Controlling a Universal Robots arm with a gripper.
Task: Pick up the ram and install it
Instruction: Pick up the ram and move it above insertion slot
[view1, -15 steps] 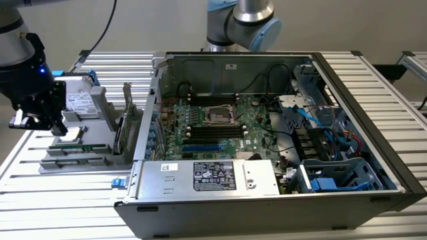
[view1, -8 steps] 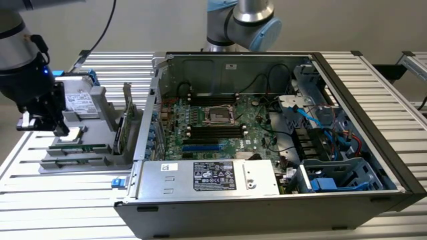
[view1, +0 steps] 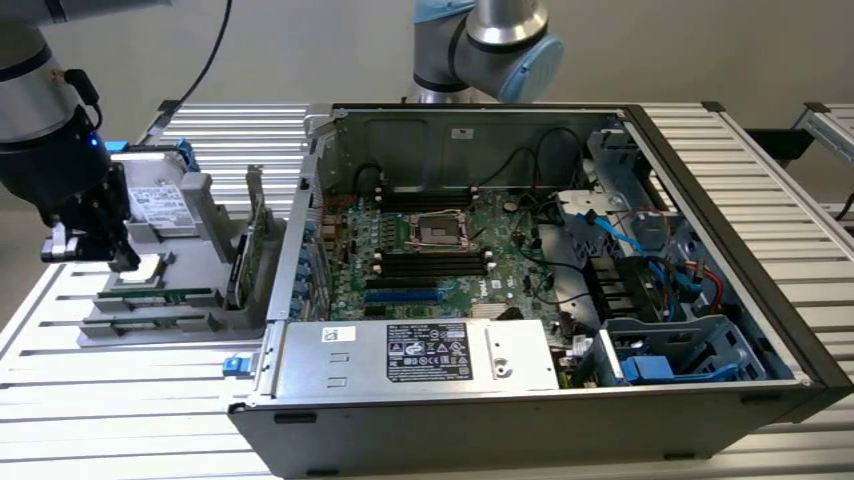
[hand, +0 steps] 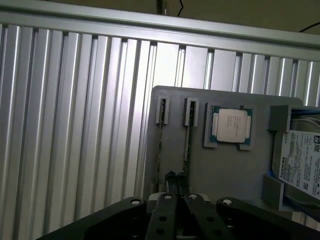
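Two ram sticks stand on edge in the slots of a grey holder (hand: 200, 165): one ram stick (hand: 159, 145) and a second (hand: 187, 142) beside it. In the exterior view a ram stick (view1: 163, 297) shows as a thin green strip on the holder (view1: 147, 335), at that view's left. My gripper (view1: 118, 258) hangs just above the holder, over its ram end. In the wrist view my gripper (hand: 176, 181) has its fingertips close together, with nothing between them, just short of the two sticks.
On the same holder lie a square silver processor (hand: 230, 125), a Toshiba hard drive (hand: 300, 162) and an upright green expansion card (view1: 248, 255). The open computer case (view1: 694, 160) fills the exterior view's middle, showing the motherboard (view1: 461, 255) and its black memory slots (view1: 430, 265). A second arm's base (view1: 474, 45) stands behind.
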